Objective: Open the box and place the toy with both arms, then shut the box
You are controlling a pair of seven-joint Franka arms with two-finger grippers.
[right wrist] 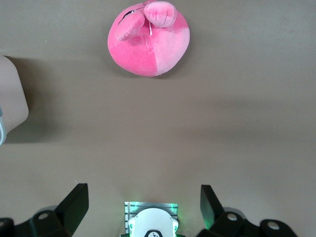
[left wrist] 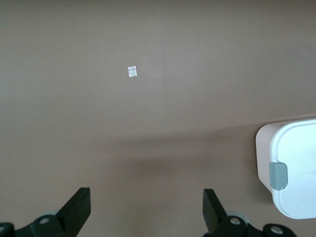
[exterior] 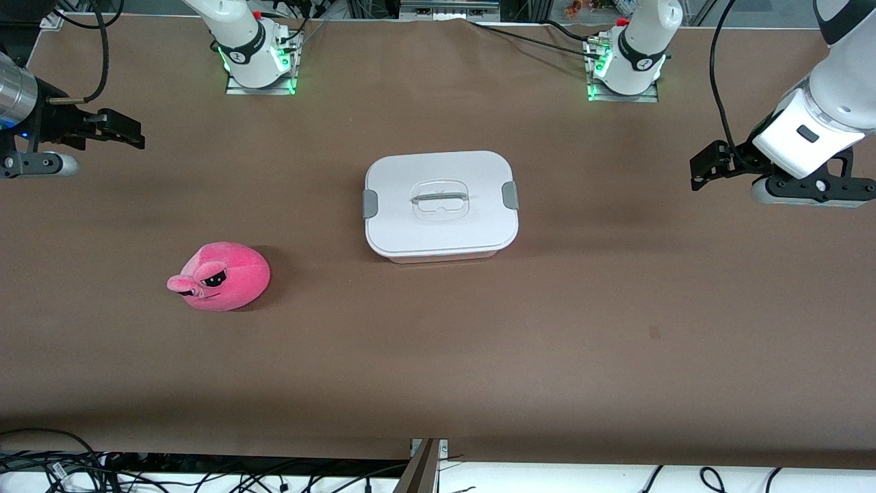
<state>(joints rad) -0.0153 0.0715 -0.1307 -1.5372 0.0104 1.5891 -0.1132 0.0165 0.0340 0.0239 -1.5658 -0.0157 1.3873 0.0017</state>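
Observation:
The box [exterior: 438, 205] stands mid-table, a pale pink tub with its white lid on, a grey clip at each end and a clear handle [exterior: 441, 199] on top. The hot-pink plush toy [exterior: 220, 276] lies on the table nearer the front camera than the box, toward the right arm's end. My right gripper [exterior: 118, 129] hangs open and empty over the table at that end. My left gripper [exterior: 710, 164] hangs open and empty at the left arm's end. The left wrist view shows the left gripper [left wrist: 147, 207] and a box corner [left wrist: 296, 163]. The right wrist view shows the right gripper [right wrist: 143, 205], the toy [right wrist: 148, 42] and a box edge [right wrist: 12, 96].
The two arm bases [exterior: 259, 58] [exterior: 626, 65] stand at the table's back edge, lit green. A small white speck [left wrist: 132, 71] lies on the brown table. Cables run below the table's front edge [exterior: 68, 465].

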